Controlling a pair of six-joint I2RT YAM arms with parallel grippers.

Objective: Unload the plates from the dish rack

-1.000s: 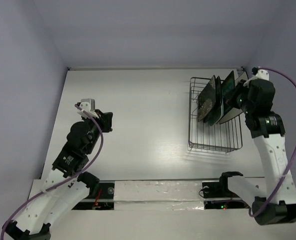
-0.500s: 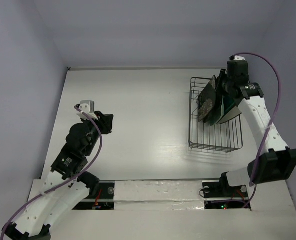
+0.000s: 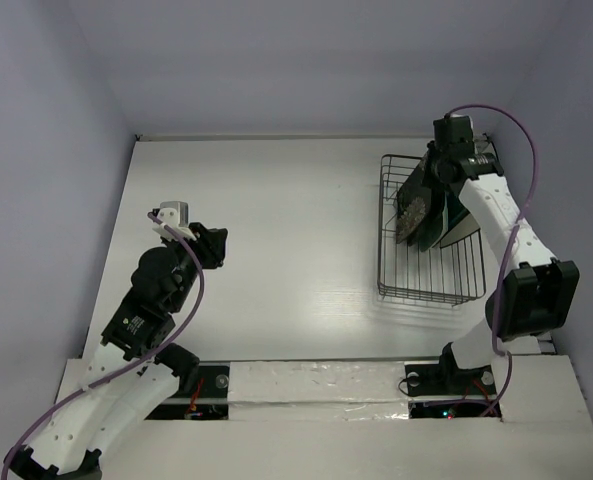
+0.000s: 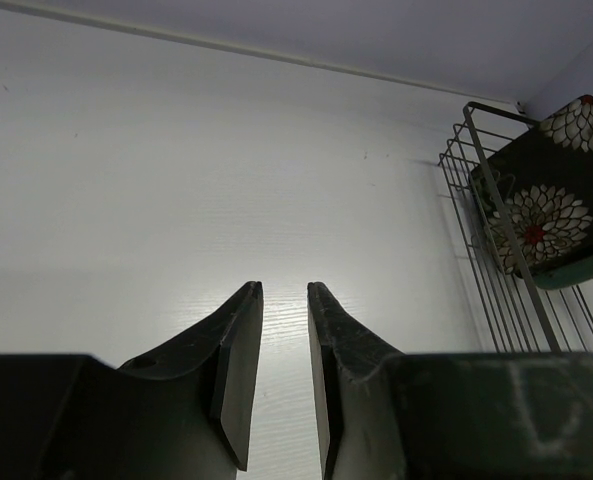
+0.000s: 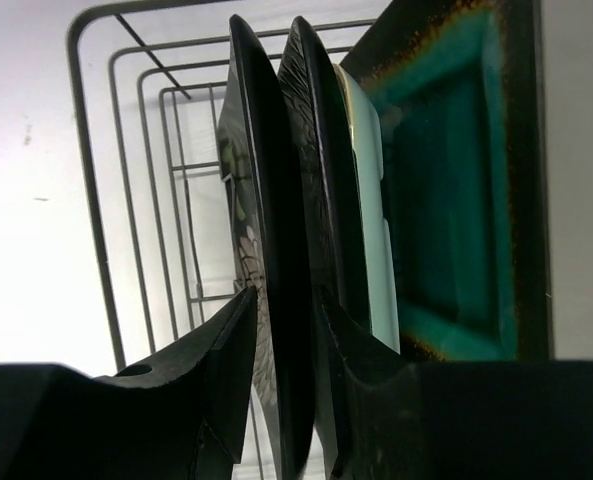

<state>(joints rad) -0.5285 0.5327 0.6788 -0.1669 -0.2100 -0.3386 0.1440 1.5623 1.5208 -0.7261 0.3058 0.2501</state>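
Observation:
The dark wire dish rack point(image 3: 431, 285) stands at the right of the table and holds several upright plates. In the right wrist view I see, left to right, the black flowered plate point(image 5: 261, 200), a second dark edge, the pale mint plate point(image 5: 374, 230) and the teal plate point(image 5: 456, 190). My right gripper point(image 5: 281, 300) is open above the rack's far end, with its fingers on either side of the black plate's top edge. A cream-white plate point(image 3: 466, 228) leans at the rack's right. My left gripper point(image 4: 284, 290) is open and empty over the bare table.
The rack point(image 4: 476, 190) and the flowered plate point(image 4: 551, 215) show at the right of the left wrist view. The white table point(image 3: 276, 200) ends at a back wall and side walls. The left arm point(image 3: 161, 280) sits at the table's left.
My right arm has swung from the rack's right side to above its far end, and the gripper has come down over the black plate's edge. The left arm has barely moved.

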